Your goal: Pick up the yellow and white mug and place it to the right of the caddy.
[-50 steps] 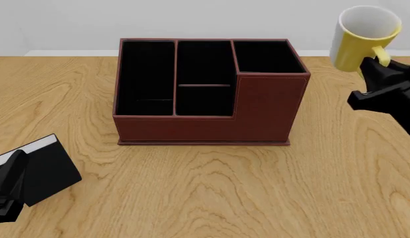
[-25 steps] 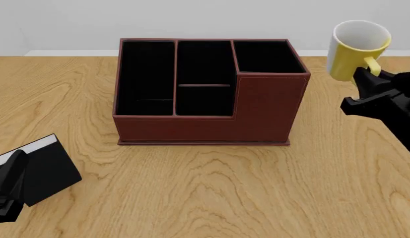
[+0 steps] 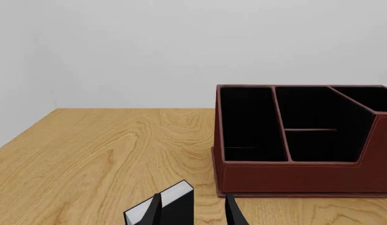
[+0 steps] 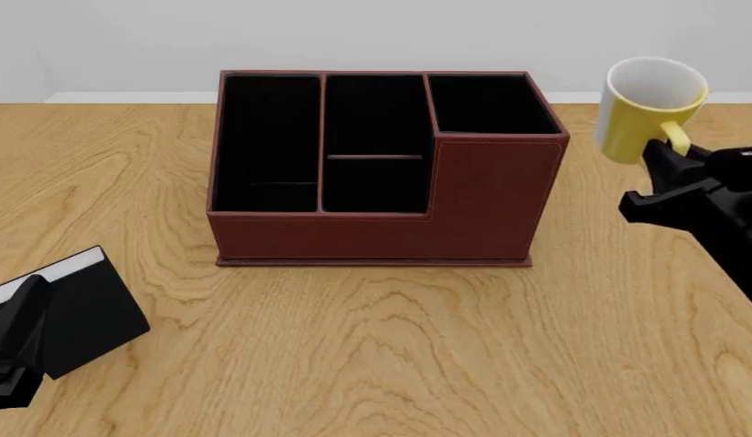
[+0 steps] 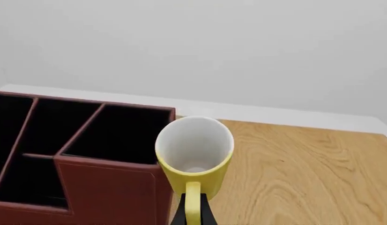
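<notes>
My right gripper (image 4: 663,157) has its fingers pinched on the yellow loop handle (image 5: 192,202) of the yellow and white mug (image 4: 647,109); in the right wrist view the two dark fingertips (image 5: 179,216) press against either side of that handle, with the mug's white inside facing the camera. In the front view the mug sits upright in the grip, mouth up, held to the right of the caddy (image 4: 382,168) and apart from it, level with the caddy's taller end section. I cannot tell from these views whether its base touches the wooden table (image 4: 389,346) or hangs just above it. The caddy, a reddish-brown leather-look box with three black-lined compartments, stands squarely on the table towards the far side, its taller section on the right end. Far over at the near left, my left gripper (image 3: 193,212) has its fingers spread a little apart, with nothing between them. A small black book with a white edge (image 4: 82,309) stands just beside that gripper, showing at the left finger in the left wrist view, well apart from the caddy.
</notes>
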Available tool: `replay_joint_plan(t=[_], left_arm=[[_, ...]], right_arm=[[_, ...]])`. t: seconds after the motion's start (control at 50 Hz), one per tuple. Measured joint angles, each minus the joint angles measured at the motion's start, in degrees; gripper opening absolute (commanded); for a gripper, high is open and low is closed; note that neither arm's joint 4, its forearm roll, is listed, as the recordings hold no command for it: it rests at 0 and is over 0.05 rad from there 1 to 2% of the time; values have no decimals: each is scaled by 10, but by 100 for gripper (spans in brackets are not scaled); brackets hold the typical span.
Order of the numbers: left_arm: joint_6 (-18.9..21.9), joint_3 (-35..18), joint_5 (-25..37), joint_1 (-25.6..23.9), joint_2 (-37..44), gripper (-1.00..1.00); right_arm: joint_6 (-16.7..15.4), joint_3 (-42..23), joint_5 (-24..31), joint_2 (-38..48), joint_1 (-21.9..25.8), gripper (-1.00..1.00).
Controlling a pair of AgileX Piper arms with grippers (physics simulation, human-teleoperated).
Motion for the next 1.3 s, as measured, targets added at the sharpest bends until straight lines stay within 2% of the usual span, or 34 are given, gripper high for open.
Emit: replay_joint_plan(t=[0.38,1.3], left_arm=[[0,0,0,0,0,100],[0,0,0,0,0,100]], right_arm=[[2,7,-30,35,-8,-100],[1,40,-145,159,-10,-100]])
